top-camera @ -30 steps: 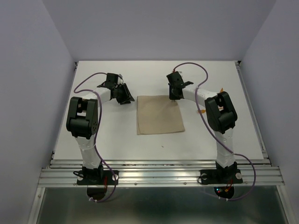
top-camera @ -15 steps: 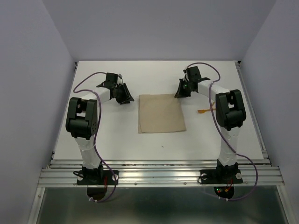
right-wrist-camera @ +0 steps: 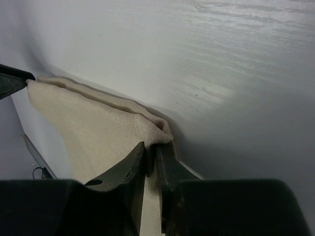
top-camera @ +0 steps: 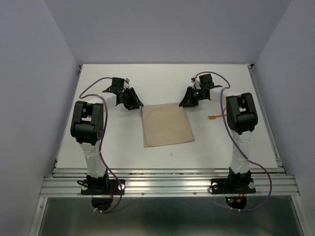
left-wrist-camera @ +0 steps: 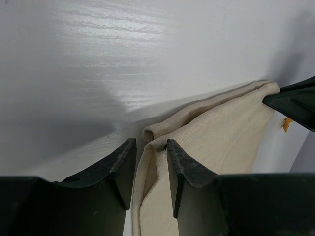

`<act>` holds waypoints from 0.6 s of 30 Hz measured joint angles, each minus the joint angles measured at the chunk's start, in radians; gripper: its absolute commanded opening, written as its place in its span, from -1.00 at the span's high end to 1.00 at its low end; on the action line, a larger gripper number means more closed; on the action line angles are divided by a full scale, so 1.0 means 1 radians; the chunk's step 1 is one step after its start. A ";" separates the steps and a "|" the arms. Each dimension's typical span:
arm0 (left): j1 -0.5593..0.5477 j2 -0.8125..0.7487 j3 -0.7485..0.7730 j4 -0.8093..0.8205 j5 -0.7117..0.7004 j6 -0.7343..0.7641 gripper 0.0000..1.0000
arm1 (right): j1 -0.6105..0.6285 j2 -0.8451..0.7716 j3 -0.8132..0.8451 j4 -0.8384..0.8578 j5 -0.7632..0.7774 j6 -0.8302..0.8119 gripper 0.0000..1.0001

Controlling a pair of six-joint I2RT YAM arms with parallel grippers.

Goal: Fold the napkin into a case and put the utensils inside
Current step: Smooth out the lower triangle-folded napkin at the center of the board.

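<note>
One napkin (top-camera: 166, 124) lies doubled on the bench (top-camera: 123, 147), an orange utensil (top-camera: 214, 117) apart at its 3 o'clock. At its 11 o'clock corner the left hand (top-camera: 138, 103) straddles the cloth, jaws parted; at 1 o'clock the right hand (top-camera: 183, 102) pinches it.

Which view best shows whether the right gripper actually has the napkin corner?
Right wrist: the right gripper pinches the bunched corner of the napkin between its fingers. Top external shows it at the far right corner, jaws too small. Left wrist catches just its dark tip along that edge.
</note>
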 measured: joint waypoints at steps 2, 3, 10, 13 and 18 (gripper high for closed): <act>0.000 0.012 0.000 0.006 0.008 -0.008 0.15 | 0.000 -0.002 -0.001 0.000 0.016 0.006 0.17; 0.000 0.016 0.000 0.007 0.011 -0.010 0.16 | 0.000 -0.005 -0.001 -0.003 0.027 0.006 0.05; -0.005 0.022 0.000 0.022 0.026 -0.027 0.35 | 0.009 -0.103 -0.040 -0.039 0.219 -0.004 -0.15; -0.011 0.022 -0.003 0.037 0.032 -0.036 0.39 | 0.015 -0.148 -0.056 -0.062 0.300 -0.004 -0.15; -0.021 0.022 -0.016 0.051 0.033 -0.046 0.62 | 0.084 -0.225 -0.066 -0.085 0.482 0.004 0.28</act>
